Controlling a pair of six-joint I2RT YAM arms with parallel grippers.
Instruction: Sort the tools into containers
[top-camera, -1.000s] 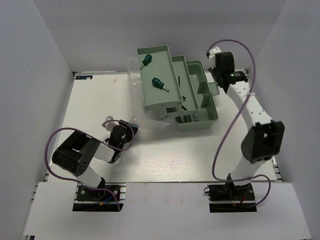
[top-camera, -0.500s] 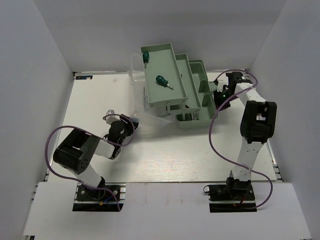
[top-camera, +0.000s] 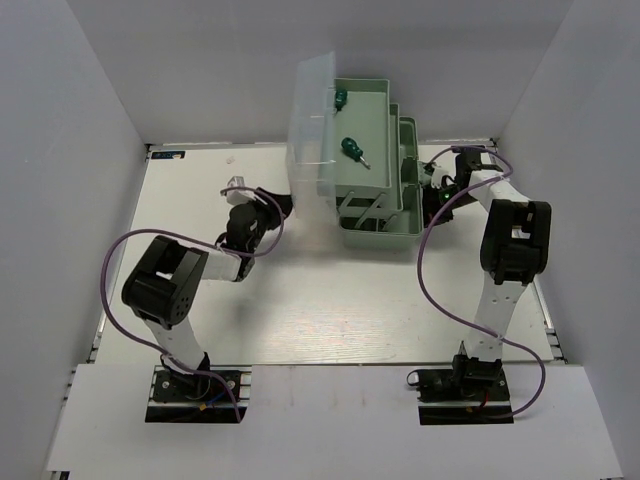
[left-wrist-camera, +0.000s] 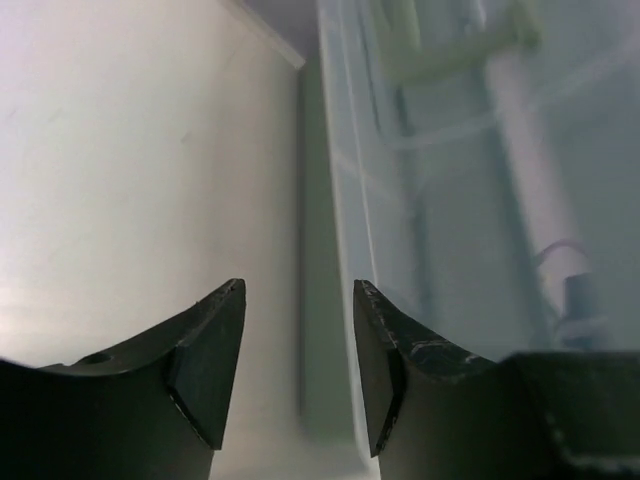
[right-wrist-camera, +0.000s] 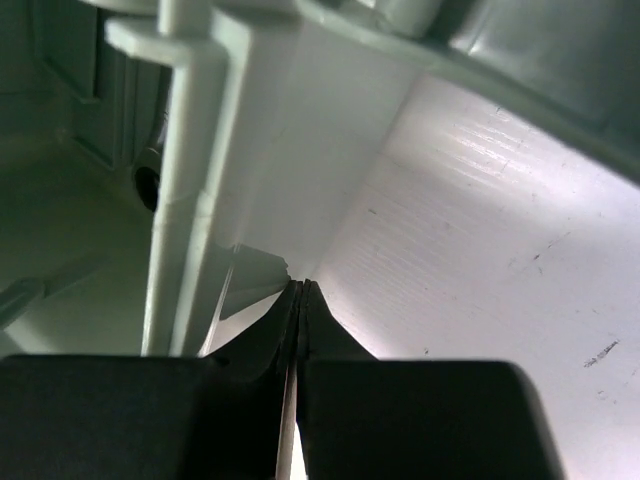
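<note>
Toolbox (top-camera: 385, 238), pale mint green, is sitting at the upper centre of the overhead view. Its trays are stepped open and its translucent lid (top-camera: 310, 120) is standing upright on the left. Only this view is showing tools: one green-handled screwdriver (top-camera: 340, 97) and a second screwdriver (top-camera: 352, 150) are lying in the top tray (top-camera: 378, 125).

The left wrist view is showing the left gripper (left-wrist-camera: 299, 287) partly open and holding nothing, with the lid's edge appearing in the gap. The right wrist view is showing the right gripper (right-wrist-camera: 301, 285) pinched closed, empty, close against the toolbox wall above the white table (right-wrist-camera: 480, 260).
</note>
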